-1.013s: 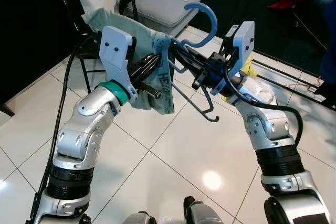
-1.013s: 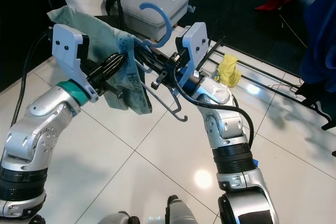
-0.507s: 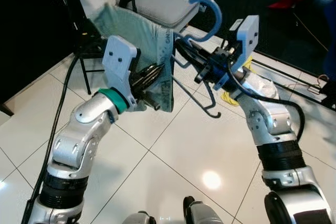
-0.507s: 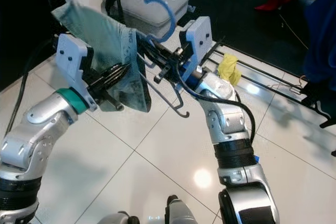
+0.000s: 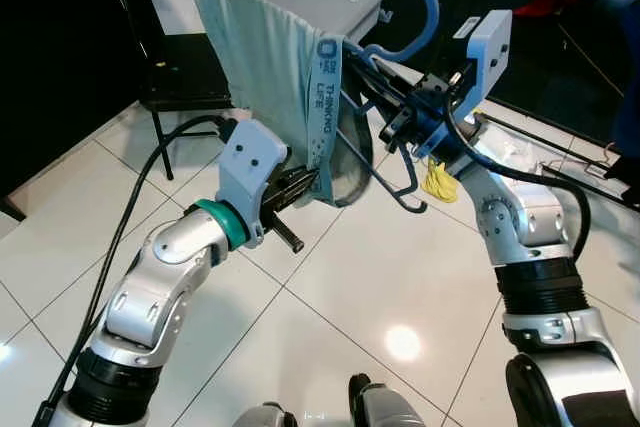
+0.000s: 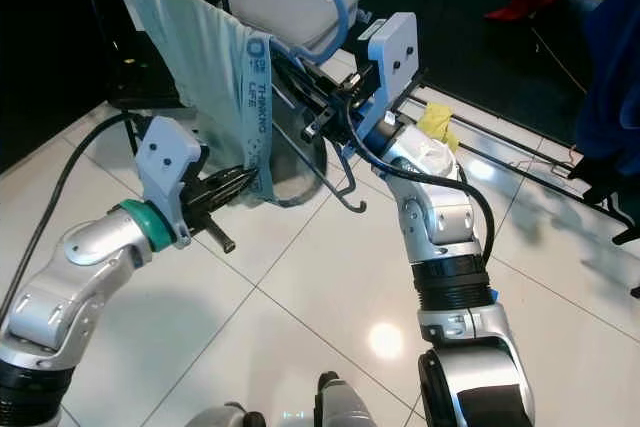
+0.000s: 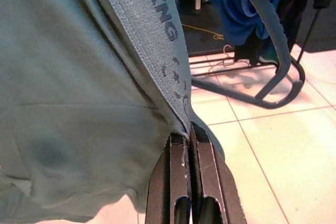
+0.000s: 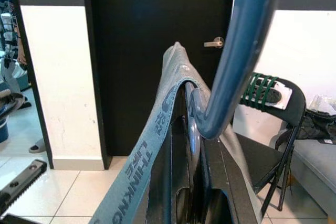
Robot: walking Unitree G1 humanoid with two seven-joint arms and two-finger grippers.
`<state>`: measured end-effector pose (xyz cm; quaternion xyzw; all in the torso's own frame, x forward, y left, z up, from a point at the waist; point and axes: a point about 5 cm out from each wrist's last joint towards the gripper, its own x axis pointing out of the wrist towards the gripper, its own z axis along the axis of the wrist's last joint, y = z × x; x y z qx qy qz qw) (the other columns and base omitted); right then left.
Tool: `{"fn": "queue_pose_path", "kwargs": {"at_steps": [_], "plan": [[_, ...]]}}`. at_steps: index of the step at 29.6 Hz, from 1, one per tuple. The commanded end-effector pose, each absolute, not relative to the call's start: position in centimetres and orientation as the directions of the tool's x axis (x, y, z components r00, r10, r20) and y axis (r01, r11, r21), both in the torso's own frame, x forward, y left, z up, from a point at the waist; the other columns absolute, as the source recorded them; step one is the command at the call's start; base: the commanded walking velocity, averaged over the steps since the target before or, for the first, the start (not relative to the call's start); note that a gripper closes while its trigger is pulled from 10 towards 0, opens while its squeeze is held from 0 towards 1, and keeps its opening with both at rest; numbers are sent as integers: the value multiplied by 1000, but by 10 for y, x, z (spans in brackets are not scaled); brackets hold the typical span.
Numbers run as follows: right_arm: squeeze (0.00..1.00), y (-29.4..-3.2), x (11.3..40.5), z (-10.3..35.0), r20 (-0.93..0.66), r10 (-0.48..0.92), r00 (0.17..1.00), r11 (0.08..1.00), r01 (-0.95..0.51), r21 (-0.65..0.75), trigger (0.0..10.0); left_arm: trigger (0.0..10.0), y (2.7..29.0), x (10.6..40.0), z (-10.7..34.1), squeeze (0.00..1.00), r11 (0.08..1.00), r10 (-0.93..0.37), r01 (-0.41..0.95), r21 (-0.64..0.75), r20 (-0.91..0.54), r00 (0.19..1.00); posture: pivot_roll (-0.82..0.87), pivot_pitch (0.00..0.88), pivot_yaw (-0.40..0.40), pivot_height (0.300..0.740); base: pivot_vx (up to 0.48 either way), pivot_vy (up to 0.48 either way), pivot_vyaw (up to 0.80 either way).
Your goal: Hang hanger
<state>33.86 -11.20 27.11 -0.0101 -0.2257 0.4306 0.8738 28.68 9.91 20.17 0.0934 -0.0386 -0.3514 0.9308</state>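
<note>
My left gripper, nearest me and low, has its two black fingers pressed together on the bottom edge of the pale green cloth garment, right at its printed blue-grey waistband. My right gripper, raised higher and further out, is clamped on the neck of the blue plastic hanger with a curved hook. The garment drapes over the hanger's arm, stretched between both grippers above the white tiled floor. Crumpled yellow cloth lies on the floor under my right arm. Beyond: black folding chair, then a grey cushioned seat.
</note>
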Motion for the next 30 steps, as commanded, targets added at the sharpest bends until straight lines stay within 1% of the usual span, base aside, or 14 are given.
{"fn": "queue_pose_path", "kwargs": {"at_steps": [1, 5, 10, 12, 15, 17, 18, 19, 20, 24, 27, 28, 29, 30], "plan": [[0, -112, 338, 276, 402, 755, 518, 630, -742, -228, 10000, 10000, 97, 288, 197, 0, 731, -661, 648, 214, -12, 750, 19, 95, 64, 740, 0, 0, 0], [0, -112, 338, 276, 404, 754, 518, 631, -741, -229, 10000, 10000, 96, 285, 173, 0, 683, -659, 661, 312, -128, 741, 15, 89, 65, 740, 0, 0, 0], [0, -112, 338, 276, 402, 756, 517, 630, -741, -233, 10000, 10000, 96, 284, 156, 0, 664, -641, 658, 356, -183, 745, 15, 85, 62, 740, 0, 0, 0], [0, -112, 338, 276, 401, 758, 515, 628, -742, -234, 10000, 10000, 97, 287, 155, 0, 679, -619, 635, 369, -178, 765, 12, 85, 62, 740, 0, 0, 0], [0, -112, 337, 276, 400, 759, 514, 627, -743, -235, 10000, 10000, 97, 296, 168, 0, 746, -581, 577, 331, -98, 808, 14, 84, 60, 740, 0, 0, 0], [0, -112, 337, 276, 400, 762, 509, 622, -746, -235, 10000, 10000, 98, 301, 182, 0, 797, -564, 554, 240, -31, 825, 13, 83, 60, 740, 0, 0, 0], [0, -111, 337, 275, 399, 765, 506, 619, -749, -236, 10000, 10000, 98, 303, 190, 1000, 807, -571, 557, 198, 17, 821, 15, 81, 61, 740, 0, 0, 0], [0, -111, 337, 275, 399, 765, 506, 619, -749, -236, 10000, 10000, 98, 303, 190, 1000, 807, -571, 557, 198, 17, 821, 15, 81, 61, 740, 0, 0, 0], [0, -110, 336, 275, 396, 770, 500, 612, -755, -238, 10000, 10000, 100, 304, 202, 1000, 812, -576, 557, 173, 83, 813, 16, 81, 61, 740, 0, 0, 0], [0, -109, 335, 274, 390, 778, 492, 602, -761, -240, 10000, 10000, 104, 305, 213, 1000, 825, -561, 541, 162, 130, 817, 18, 84, 64, 740, 0, 0, 0], [0, -110, 334, 269, 366, 792, 488, 589, -768, -250, 10000, 10000, 114, 299, 227, 1000, 782, -621, 593, 193, 154, 769, 24, 90, 66, 740, 0, 0, 0], [0, -110, 334, 269, 366, 792, 488, 589, -768, -250, 10000, 10000, 114, 299, 227, 1000, 782, -621, 593, 193, 154, 769, 24, 90, 66, 740, 0, 0, 0], [0, -111, 332, 265, 333, 815, 475, 564, -781, -266, 10000, 10000, 121, 296, 230, 875, 757, -647, 610, 234, 135, 751, 27, 93, 67, 740, 0, 0, 0], [0, -111, 332, 265, 333, 815, 475, 564, -781, -266, 10000, 10000, 121, 296, 230, 875, 757, -647, 610, 234, 135, 751, 27, 93, 67, 740, 0, 0, 0]]}}
